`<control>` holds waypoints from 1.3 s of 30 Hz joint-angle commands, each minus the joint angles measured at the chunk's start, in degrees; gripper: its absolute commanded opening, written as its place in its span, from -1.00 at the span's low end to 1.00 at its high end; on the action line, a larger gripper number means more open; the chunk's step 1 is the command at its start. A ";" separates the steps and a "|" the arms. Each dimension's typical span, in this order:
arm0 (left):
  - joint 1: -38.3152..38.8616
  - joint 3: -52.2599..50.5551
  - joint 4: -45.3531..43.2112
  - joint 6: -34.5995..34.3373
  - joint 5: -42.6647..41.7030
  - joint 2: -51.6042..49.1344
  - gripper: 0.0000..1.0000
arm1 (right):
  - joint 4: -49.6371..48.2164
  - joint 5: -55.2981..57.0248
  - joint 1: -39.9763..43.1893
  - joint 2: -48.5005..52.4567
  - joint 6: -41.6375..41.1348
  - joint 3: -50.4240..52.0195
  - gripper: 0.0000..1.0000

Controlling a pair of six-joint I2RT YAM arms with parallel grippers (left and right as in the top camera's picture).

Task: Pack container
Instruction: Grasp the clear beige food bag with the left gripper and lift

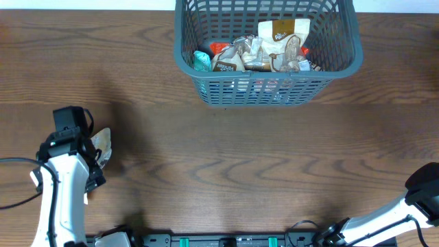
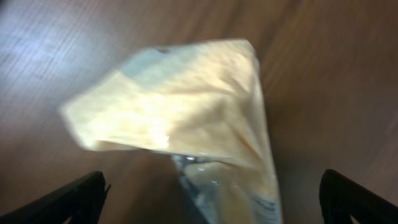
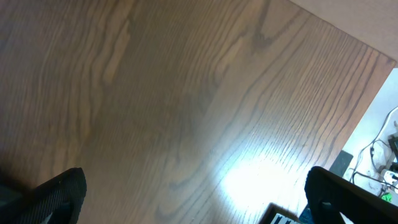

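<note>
The dark grey container (image 1: 343, 65) stands at the back middle of the table and holds several snack packets (image 1: 264, 49). A pale yellow snack packet (image 1: 103, 144) lies on the table at the left. My left gripper (image 1: 95, 159) is right over it. In the left wrist view the packet (image 2: 180, 106) fills the middle and its lower end reaches down between my two wide-apart fingers (image 2: 211, 199), which are open. My right gripper (image 3: 193, 199) is open and empty over bare table at the front right; only its arm (image 1: 418, 195) shows in the overhead view.
The table's front edge carries a rail with green clips (image 1: 226, 240). The table's right edge, with cables beyond it (image 3: 379, 155), shows in the right wrist view.
</note>
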State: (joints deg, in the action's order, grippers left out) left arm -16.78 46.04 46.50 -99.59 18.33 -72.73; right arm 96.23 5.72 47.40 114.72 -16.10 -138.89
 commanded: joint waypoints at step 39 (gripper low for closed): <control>-14.56 0.59 -9.44 -8.00 -12.79 -14.43 0.75 | 0.00 -0.17 0.42 -0.26 -0.59 0.28 0.99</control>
State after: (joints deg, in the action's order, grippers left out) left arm -30.79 46.09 36.60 -109.12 5.32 -85.47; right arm 96.23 5.69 47.40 114.72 -16.10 -138.89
